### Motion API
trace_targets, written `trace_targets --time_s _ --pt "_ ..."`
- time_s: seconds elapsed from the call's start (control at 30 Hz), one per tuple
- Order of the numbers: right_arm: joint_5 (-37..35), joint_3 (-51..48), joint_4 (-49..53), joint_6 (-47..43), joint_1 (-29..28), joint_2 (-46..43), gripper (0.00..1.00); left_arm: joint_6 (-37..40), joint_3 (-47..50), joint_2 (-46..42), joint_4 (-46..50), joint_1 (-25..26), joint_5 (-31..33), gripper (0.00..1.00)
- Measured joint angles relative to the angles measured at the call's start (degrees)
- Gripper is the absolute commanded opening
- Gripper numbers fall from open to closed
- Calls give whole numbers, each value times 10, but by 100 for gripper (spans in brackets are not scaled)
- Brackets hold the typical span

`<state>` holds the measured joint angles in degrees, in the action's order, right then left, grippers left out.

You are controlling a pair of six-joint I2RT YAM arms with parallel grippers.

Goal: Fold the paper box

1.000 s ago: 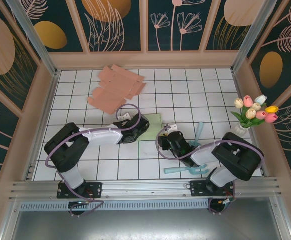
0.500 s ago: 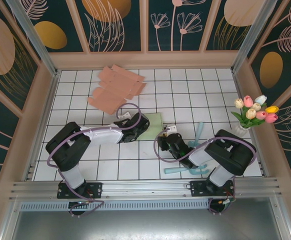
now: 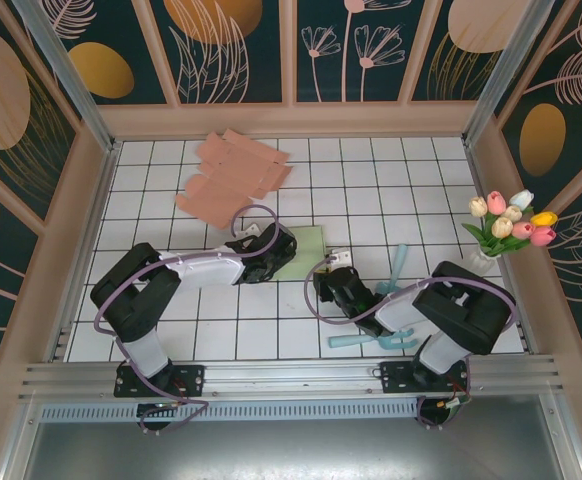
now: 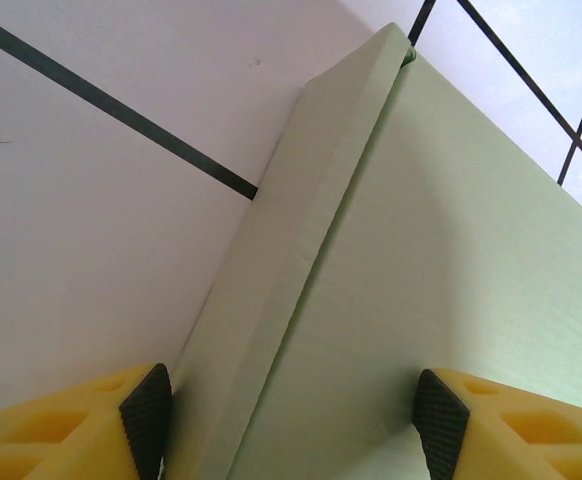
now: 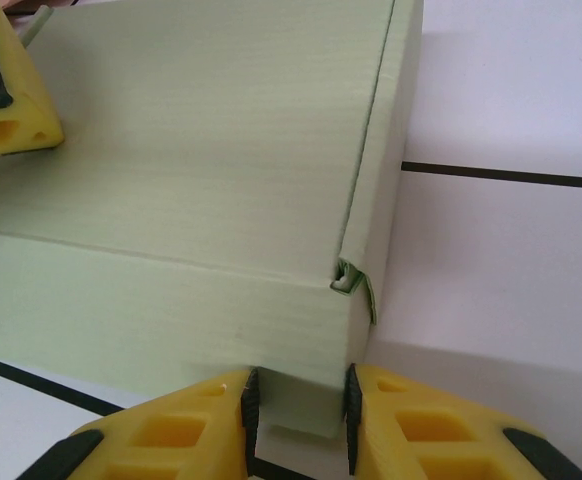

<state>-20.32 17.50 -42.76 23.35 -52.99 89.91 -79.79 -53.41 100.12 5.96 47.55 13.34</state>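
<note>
Left arm: yours reaches low across the bench (image 3: 401, 180) from its base, wrist at the near-left edge of the paper box (image 3: 309, 245).
Left end effector (image 4: 291, 425): wide; its pads (image 4: 146, 430) straddle the box's folded edge, one beside the side wall, one over the top panel.
Right arm: folded back on itself, wrist low and aimed at the box's near-right corner.
Right end effector (image 5: 298, 400): narrow, part open around the box's near-right corner, not yet closed on it.
Paper box: pale green, mid-bench, between your two end effectors.
Top view: pink cardboard sheets (image 3: 233, 175) lie at the far left, well apart from the box.
Right wrist view: a tucked corner seam, and your left end effector's yellow finger (image 5: 1, 110) at the box's far corner.
</note>
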Motion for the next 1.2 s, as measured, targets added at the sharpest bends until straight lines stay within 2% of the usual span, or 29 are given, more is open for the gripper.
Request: trace_targets --time_s 0.67,0.87,1.2 --pt "-11 9 25 9 -4 -3 30 -7 12 -6 -15 0 2 65" --pt "2 9 20 5 16 0 30 -7 10 7 -34 0 5 65" --pt "-11 40 -38 -6 42 78 31 -7 9 17 -58 -3 15 64"
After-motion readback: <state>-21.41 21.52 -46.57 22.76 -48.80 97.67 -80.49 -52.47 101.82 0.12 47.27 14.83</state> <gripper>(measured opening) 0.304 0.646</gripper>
